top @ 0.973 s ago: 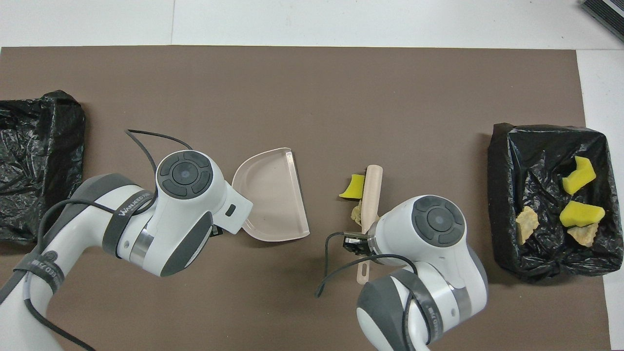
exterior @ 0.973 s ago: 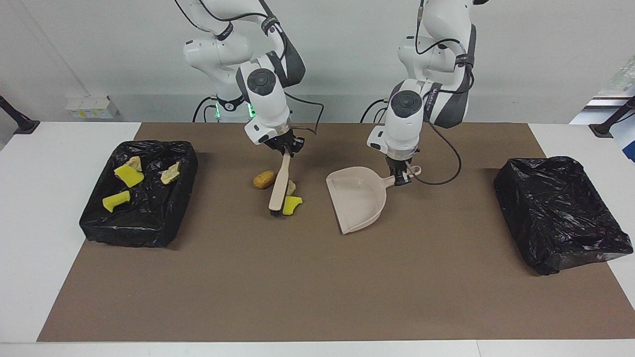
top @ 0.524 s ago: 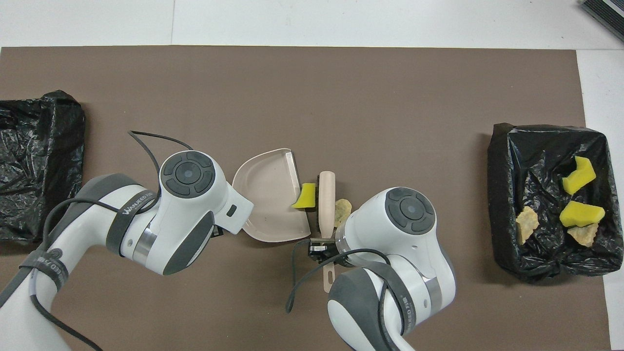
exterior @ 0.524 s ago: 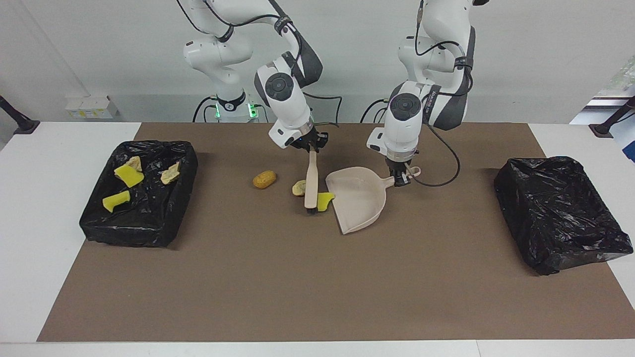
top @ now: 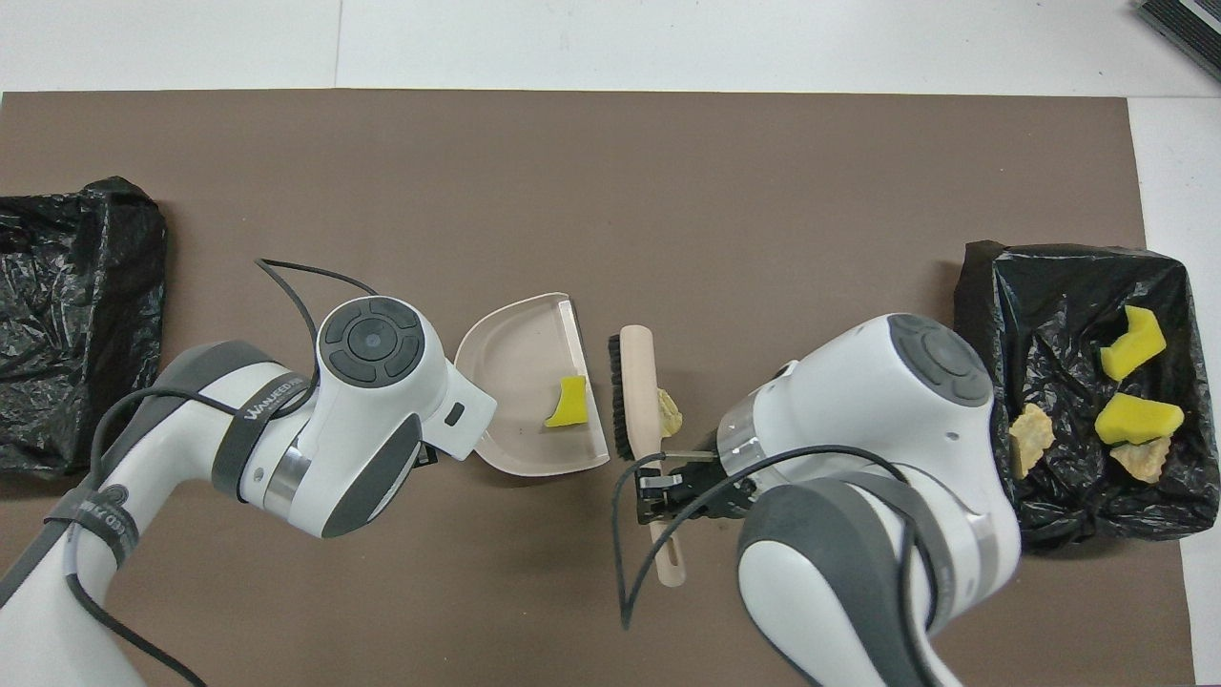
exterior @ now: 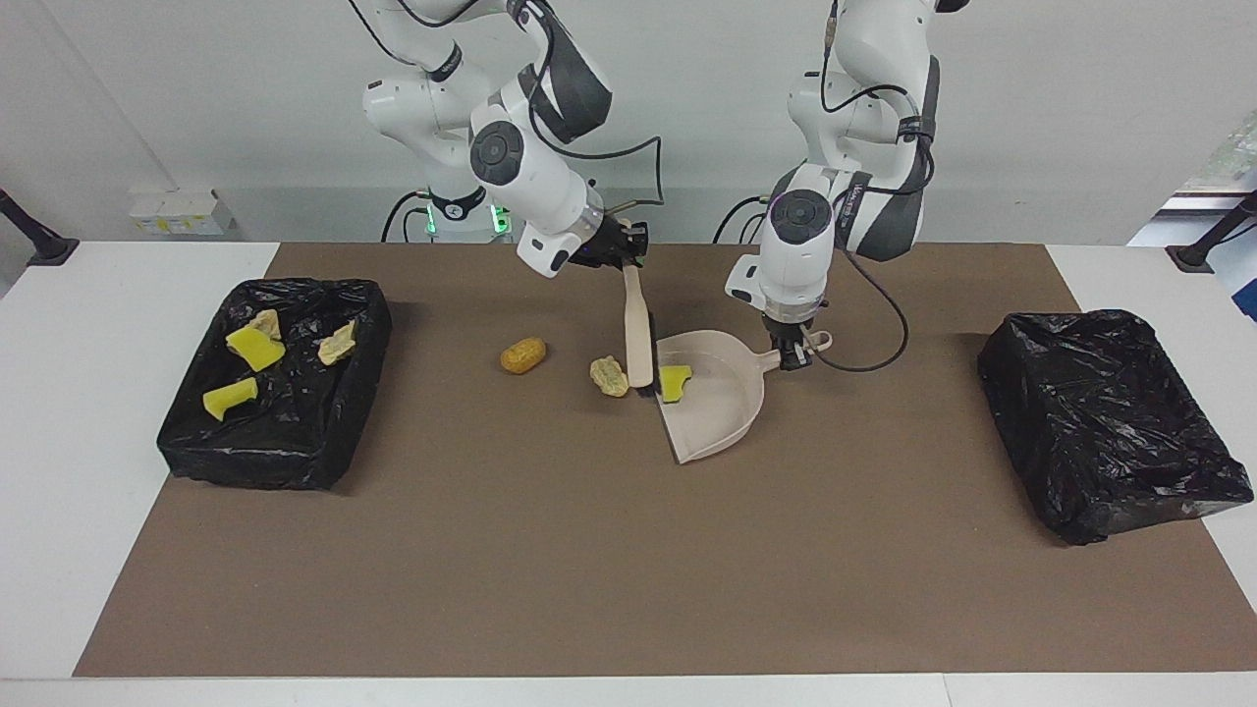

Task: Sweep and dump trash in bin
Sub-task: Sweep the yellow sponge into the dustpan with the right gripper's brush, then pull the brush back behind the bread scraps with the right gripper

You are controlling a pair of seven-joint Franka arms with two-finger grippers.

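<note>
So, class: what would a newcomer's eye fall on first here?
Mid-table, the right pincer holds a beige brush beside the dustpan, gripped by the left pincer, with a yellow sponge piece inside. A black-lined bin at the right arm's end holds four scraps.

One marking is partly legible. In the overhead view, a grey band (top: 250, 434) around the left arm (top: 315, 429) carries white lettering that appears to begin "WANJEED"; the remaining characters cannot be read. The band sits at about 8 o'clock from the round grey cap (top: 372, 341) on the arm.

A second grey band (top: 100, 510), lower on the same arm, also carries white lettering, inverted and not legible.

In the facing view, lettering on the band of the left arm (exterior: 852, 196) is too small to read.
</note>
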